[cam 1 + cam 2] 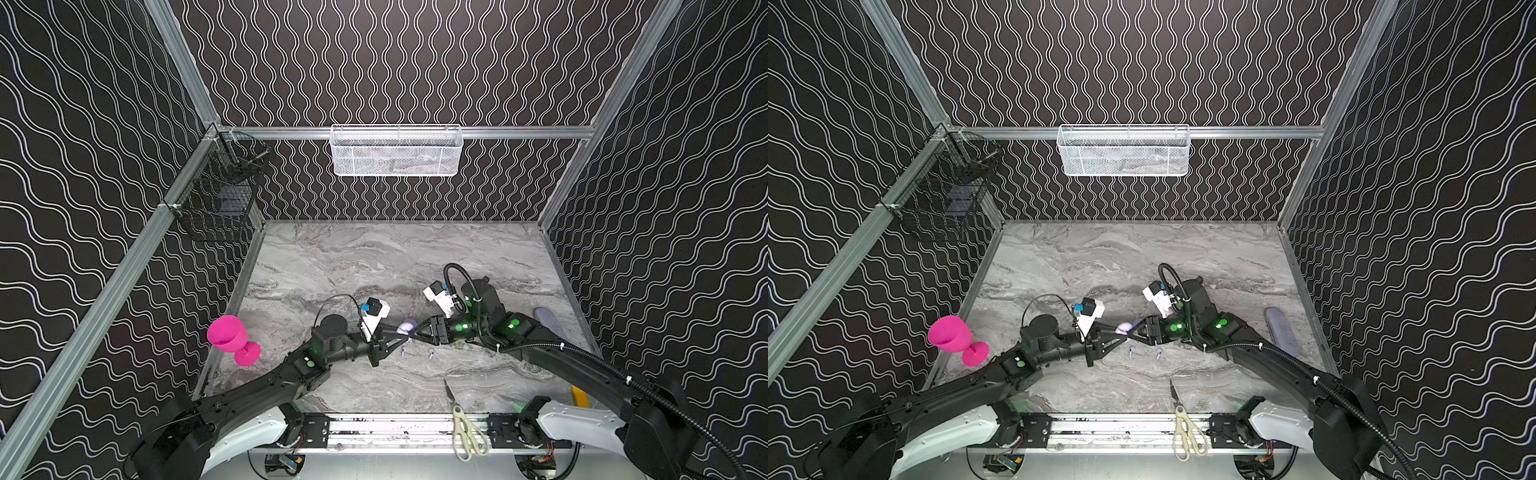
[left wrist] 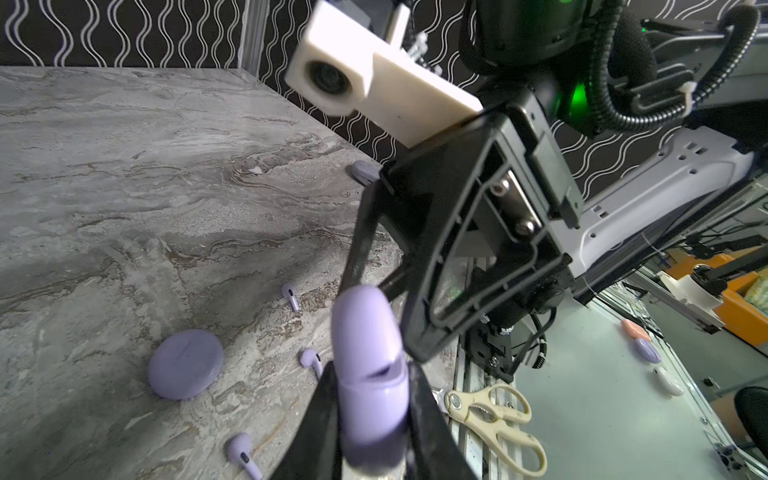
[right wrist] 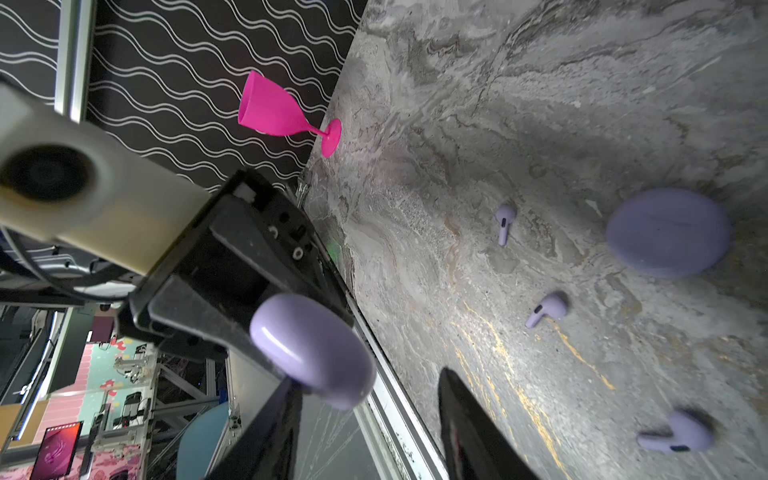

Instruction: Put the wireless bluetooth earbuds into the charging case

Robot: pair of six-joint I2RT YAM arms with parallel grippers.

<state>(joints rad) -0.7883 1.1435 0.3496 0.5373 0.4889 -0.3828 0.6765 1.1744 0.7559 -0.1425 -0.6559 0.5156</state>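
My left gripper [image 2: 372,399] is shut on a closed lavender charging case [image 2: 368,353], held edge-on above the marble table; the case shows in both top views [image 1: 406,326] [image 1: 1125,327]. My right gripper [image 3: 370,432] faces it with its jaws apart. The case [image 3: 311,349] lies against one finger, with a gap to the other. Three lavender earbuds [image 3: 504,222] [image 3: 546,309] [image 3: 677,436] lie loose on the table below, also in the left wrist view [image 2: 291,296] [image 2: 311,359] [image 2: 243,455]. Two earbuds [image 1: 404,352] [image 1: 431,354] show in a top view.
A round lavender puck [image 2: 185,364] [image 3: 668,232] lies flat near the earbuds. Another lavender case [image 1: 548,322] rests by the right wall. A pink goblet [image 1: 230,334] stands at the left edge, cream scissors [image 1: 465,428] at the front rail. Baskets [image 1: 397,151] [image 1: 220,195] hang on the walls.
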